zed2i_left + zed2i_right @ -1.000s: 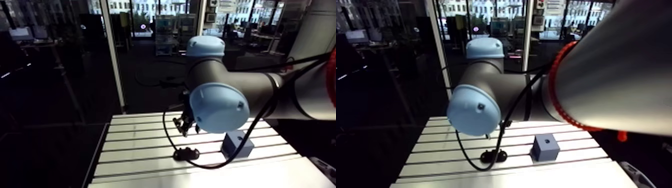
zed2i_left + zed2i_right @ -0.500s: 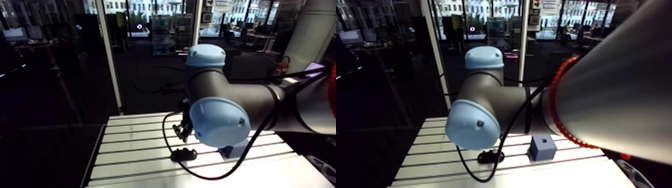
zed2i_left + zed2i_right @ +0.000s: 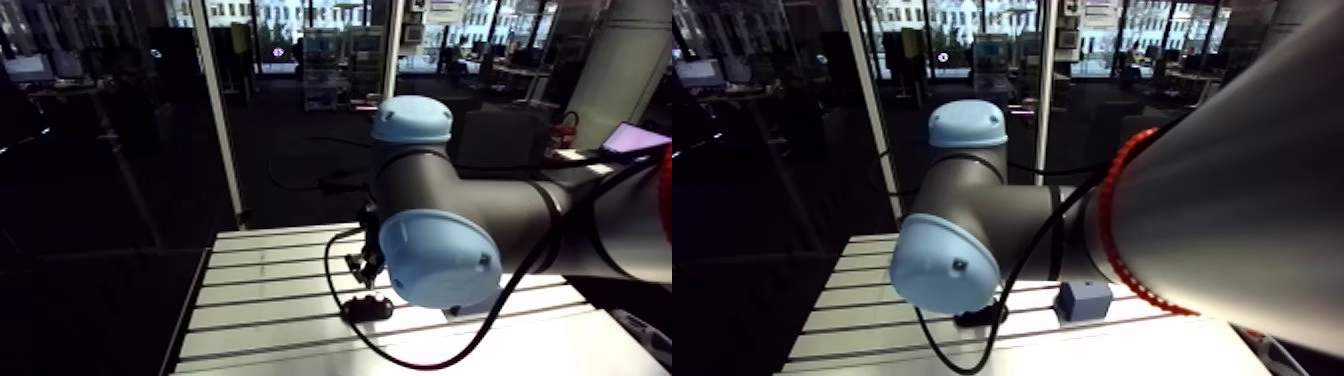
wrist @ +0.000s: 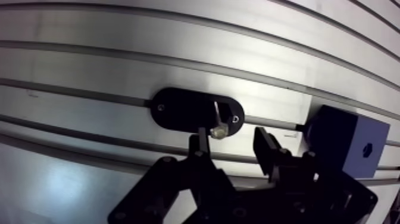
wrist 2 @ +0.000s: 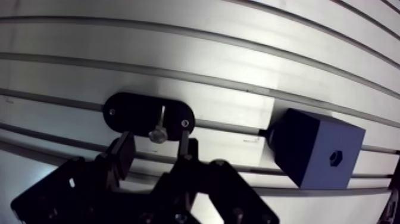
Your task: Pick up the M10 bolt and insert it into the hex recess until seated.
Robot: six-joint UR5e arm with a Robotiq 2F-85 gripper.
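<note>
We are hovering with fingers (image 5: 123, 154) spread, gripping nothing, over the counter (image 5: 238, 47); the M10 bolt (image 5: 158, 132) is sitting on the black oval holder (image 5: 128, 113) between their tips, and the blue block (image 5: 309, 146) nearby is showing its hex recess (image 5: 336, 157) on its top face.

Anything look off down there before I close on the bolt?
Nothing stands out. The bolt sits in its black holder, in line with the gap of the open claw. The blue block sits beside the holder, apart, its hex recess clear.
</note>
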